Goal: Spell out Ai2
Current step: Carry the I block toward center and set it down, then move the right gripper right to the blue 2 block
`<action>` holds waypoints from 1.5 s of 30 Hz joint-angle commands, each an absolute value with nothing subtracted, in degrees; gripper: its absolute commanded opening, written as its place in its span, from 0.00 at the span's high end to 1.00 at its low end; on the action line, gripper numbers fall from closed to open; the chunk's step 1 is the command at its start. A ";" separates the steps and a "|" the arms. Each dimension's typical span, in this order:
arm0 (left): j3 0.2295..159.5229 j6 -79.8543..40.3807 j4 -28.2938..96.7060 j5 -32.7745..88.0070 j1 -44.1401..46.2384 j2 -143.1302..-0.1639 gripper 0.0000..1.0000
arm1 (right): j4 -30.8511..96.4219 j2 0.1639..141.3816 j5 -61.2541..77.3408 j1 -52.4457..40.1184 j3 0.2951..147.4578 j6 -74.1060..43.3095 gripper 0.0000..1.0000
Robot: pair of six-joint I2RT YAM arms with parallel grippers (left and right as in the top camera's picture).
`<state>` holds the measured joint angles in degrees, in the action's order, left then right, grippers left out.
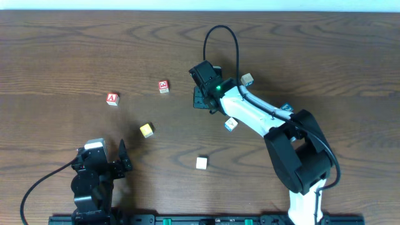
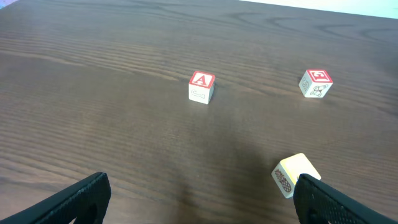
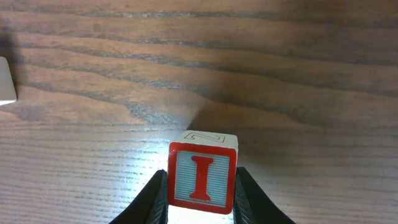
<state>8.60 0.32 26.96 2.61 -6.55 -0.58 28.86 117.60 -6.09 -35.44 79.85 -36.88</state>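
The red "A" block (image 1: 112,99) lies at the left of the table, also in the left wrist view (image 2: 201,86). Another red block (image 1: 164,86) lies to its right (image 2: 316,83). My right gripper (image 1: 204,97) is shut on the red "I" block (image 3: 202,177), right of the other two; in the overhead view the gripper hides the "I" block. I cannot tell whether the "I" block touches the table. My left gripper (image 1: 120,159) is open and empty near the front left (image 2: 208,205).
A yellow pineapple block (image 1: 146,130) lies just ahead of my left gripper's right finger (image 2: 291,173). A white block (image 1: 201,163), a blue-marked block (image 1: 230,124) and a pale block (image 1: 247,79) lie around the right arm. A pale block edge (image 3: 6,81) shows in the right wrist view.
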 commanded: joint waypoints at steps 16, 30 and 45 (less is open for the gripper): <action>7.66 1.32 27.16 2.39 -6.37 -0.25 0.05 | 28.93 118.52 -7.09 -35.81 79.66 -37.87 0.59; 7.64 1.32 27.16 2.39 -6.37 -0.25 0.05 | 28.84 118.04 -7.29 -33.36 80.12 -35.81 0.44; 7.64 1.32 27.16 2.39 -6.37 -0.25 0.05 | 41.34 92.86 -16.97 -26.44 83.79 -28.01 0.32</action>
